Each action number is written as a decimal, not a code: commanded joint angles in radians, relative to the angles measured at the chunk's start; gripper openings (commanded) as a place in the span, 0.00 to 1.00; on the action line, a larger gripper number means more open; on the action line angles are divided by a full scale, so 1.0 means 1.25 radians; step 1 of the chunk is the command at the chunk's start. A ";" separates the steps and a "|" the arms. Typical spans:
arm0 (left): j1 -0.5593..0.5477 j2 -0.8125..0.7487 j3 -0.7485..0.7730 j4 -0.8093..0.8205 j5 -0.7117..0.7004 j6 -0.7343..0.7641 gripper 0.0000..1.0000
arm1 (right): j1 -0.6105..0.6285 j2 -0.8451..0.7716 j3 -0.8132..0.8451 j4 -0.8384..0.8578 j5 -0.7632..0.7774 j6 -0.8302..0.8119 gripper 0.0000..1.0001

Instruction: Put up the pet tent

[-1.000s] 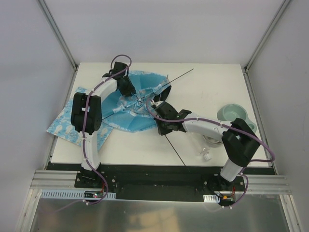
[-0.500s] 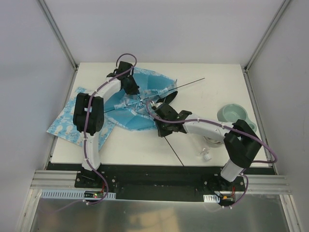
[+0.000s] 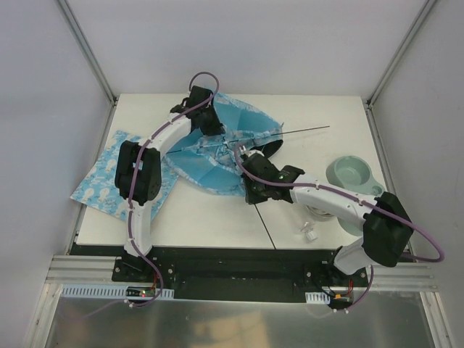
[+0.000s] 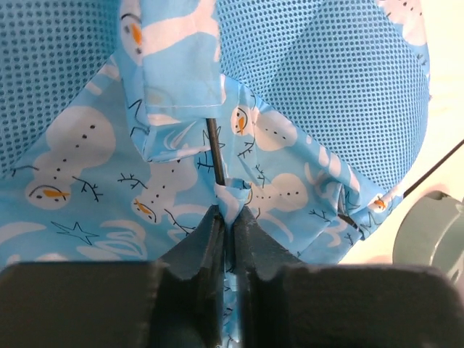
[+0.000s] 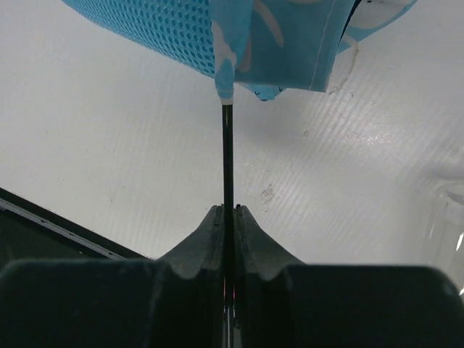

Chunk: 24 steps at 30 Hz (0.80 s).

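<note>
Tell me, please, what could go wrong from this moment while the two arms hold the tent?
1. The right tool pinches only a thin pole; it may slip or bend.
2. The left tool grips tent fabric beside a pole; a hard pull could strain the seam.
3. A long pole end sticks out not far from the bowl and might knock it if swung.
</note>
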 commanded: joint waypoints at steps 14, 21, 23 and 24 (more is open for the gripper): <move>-0.023 -0.035 0.165 -0.140 -0.123 0.143 0.85 | -0.010 0.015 0.046 0.053 0.104 0.124 0.00; -0.017 -0.129 0.170 -0.161 -0.219 0.184 0.94 | -0.011 0.062 0.106 0.063 0.095 0.133 0.00; -0.010 -0.157 0.162 -0.170 -0.234 0.180 0.94 | -0.011 0.072 0.121 0.062 0.099 0.137 0.00; -0.005 -0.173 0.153 -0.172 -0.235 0.176 0.94 | -0.010 0.074 0.131 0.063 0.099 0.139 0.00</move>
